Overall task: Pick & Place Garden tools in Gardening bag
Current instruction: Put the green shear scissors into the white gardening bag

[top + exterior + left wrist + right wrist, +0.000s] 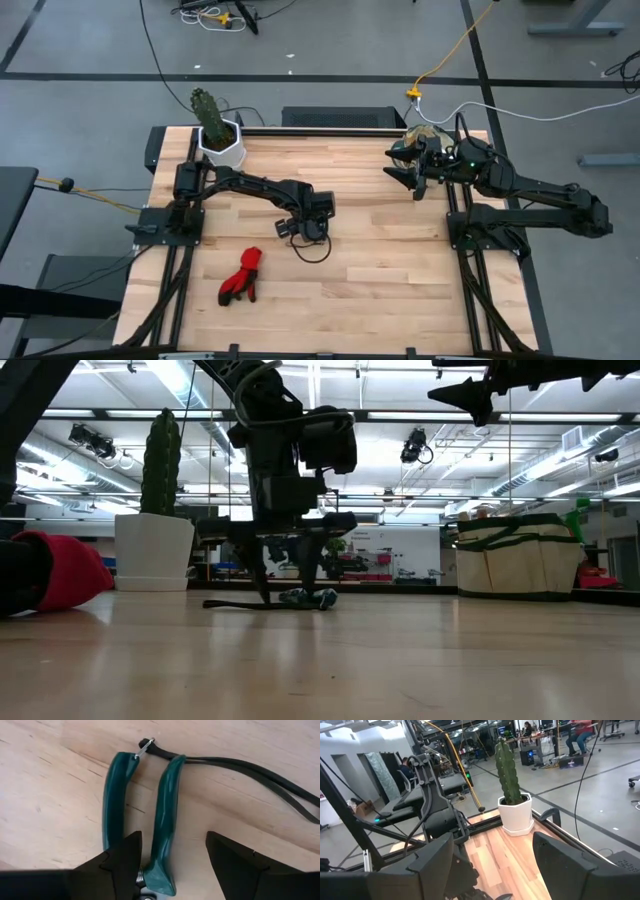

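Your target is the pruning shears (150, 815), lying flat on the table (380, 280) near its middle, with their thin cord (260, 770) clipped to the handle ends and trailing away across the wood. The left gripper (172, 865) is right over them, fingers spread wide: one green handle sits in the gap, the other lies under or just outside one finger, and nothing is pinched yet.

Judge the shears as stiff and fairly weighty at the pivot end, with smooth curved handles that could slide in the fingers. Closing across both handles near the pivot looks safer than taking one handle alone, which may let the tool swing. The cord is limp and will dangle, so watch that it does not snag.

The red gloves (241, 277) lie well apart, toward the front of the table; they should be soft and easy. The bag (518, 555) stands at the far right corner, and the right gripper (492, 865) hovers open above it. The cactus pot (221, 143) sits at the far left corner.
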Robot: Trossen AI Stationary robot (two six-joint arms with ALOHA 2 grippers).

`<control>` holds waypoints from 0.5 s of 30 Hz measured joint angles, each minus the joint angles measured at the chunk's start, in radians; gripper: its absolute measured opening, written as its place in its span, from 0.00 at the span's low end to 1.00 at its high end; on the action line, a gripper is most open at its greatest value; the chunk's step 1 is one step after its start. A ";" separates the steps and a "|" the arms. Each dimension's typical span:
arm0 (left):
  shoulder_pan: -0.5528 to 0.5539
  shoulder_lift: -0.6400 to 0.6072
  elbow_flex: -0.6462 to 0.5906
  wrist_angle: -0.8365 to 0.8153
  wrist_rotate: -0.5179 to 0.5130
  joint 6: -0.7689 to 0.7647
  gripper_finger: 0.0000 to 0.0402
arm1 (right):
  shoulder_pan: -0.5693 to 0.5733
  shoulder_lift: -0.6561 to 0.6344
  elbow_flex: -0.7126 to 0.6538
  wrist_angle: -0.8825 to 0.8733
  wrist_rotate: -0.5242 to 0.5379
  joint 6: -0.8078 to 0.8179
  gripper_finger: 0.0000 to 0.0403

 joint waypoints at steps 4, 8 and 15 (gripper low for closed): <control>0.000 0.000 -0.001 -0.006 0.001 0.000 0.51 | 0.000 0.000 0.000 0.000 0.000 -0.002 0.69; 0.000 0.002 -0.002 -0.014 0.003 0.000 0.42 | 0.000 0.000 0.000 0.000 0.000 -0.003 0.69; 0.000 0.002 -0.002 -0.030 0.002 0.002 0.29 | 0.000 0.000 0.000 0.001 0.000 -0.004 0.69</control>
